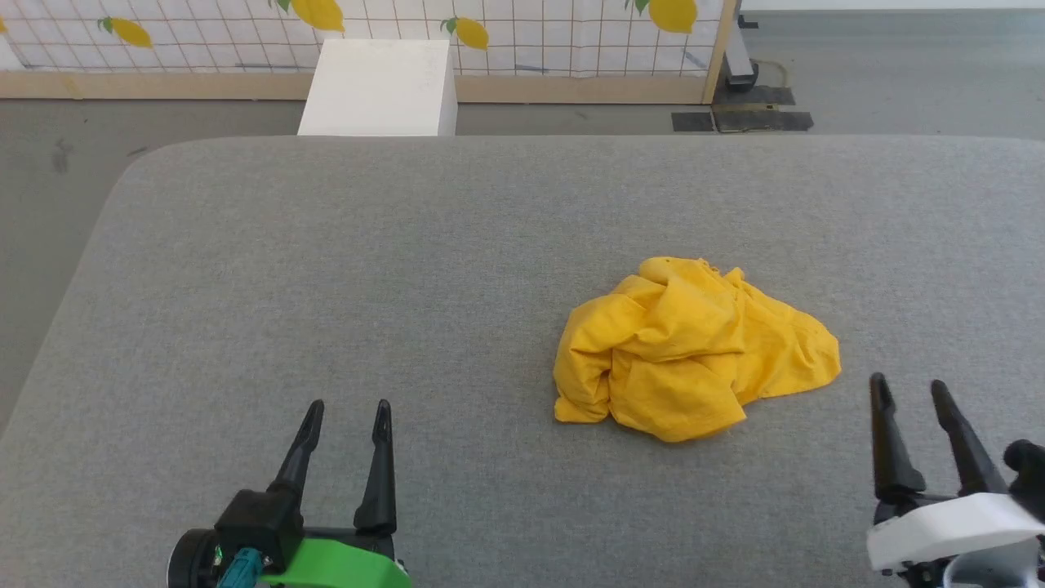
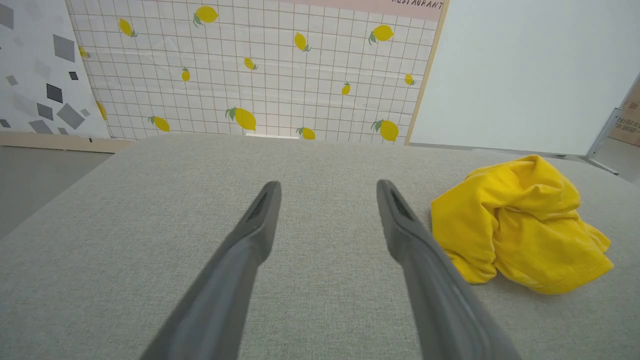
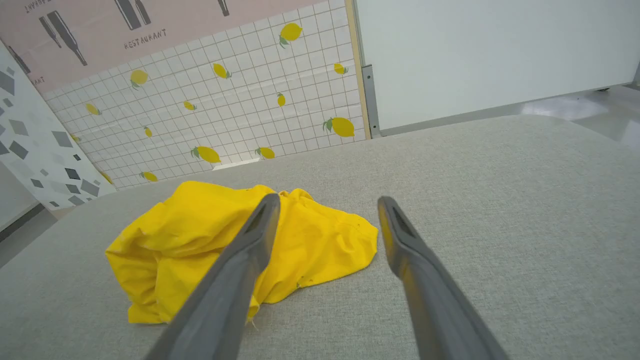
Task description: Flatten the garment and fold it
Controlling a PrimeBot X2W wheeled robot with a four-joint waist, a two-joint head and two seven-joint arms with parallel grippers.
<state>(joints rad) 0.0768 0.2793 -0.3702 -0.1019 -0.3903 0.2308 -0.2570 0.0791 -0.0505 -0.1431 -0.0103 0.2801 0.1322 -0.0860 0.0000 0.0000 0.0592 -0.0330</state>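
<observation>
Crumpled yellow garment (image 1: 694,351), pink "RESTAURANT" poster (image 3: 75,30) beyond

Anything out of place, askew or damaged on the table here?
Only the garment: it lies crumpled in a heap right of centre on the table, not spread flat. No tear or stain shows. The left gripper and right gripper are open, clear of it.

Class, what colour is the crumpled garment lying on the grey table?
Plain mustard yellow; the garment shows best in the head view, with no print visible.

Garment (image 1: 694,351) on table (image 1: 326,269), right of centre.
</observation>
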